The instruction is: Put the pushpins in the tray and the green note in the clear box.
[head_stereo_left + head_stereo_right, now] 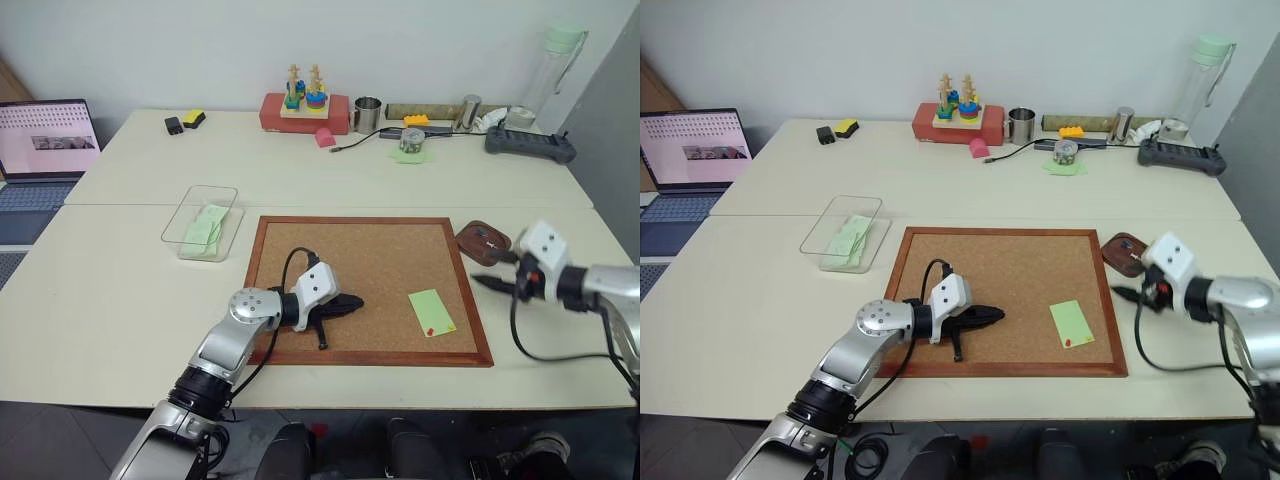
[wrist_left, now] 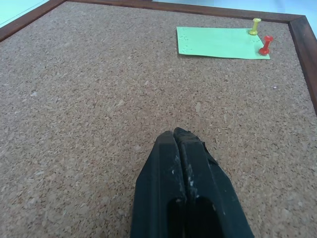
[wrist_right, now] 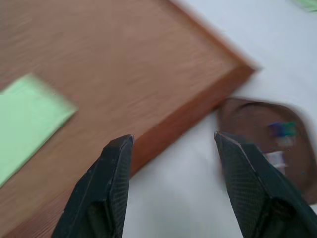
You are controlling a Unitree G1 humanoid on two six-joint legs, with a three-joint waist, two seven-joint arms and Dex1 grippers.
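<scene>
Looking down from the head camera, the green note [image 1: 431, 312] lies pinned at about four o'clock on the cork board [image 1: 370, 255], the tray [image 1: 484, 241] sits just off the board's two o'clock corner, and the clear box [image 1: 200, 222] stands at ten o'clock on the worktop [image 1: 110, 290], with pale papers inside. The right claw [image 1: 481, 281] hovers just beside the tray.

The left wrist view shows the left claw [image 2: 179, 136] closed and empty over bare cork, with the yellow pushpin [image 2: 255, 26] and red pushpin [image 2: 266, 44] standing in the note's end.

The right wrist view shows the right claw's fingers spread apart, holding nothing, above the board's corner and tray.

Judging by this, the pin-pulling step is in hand; next calls for a fine pinch on one tiny pin head.
</scene>
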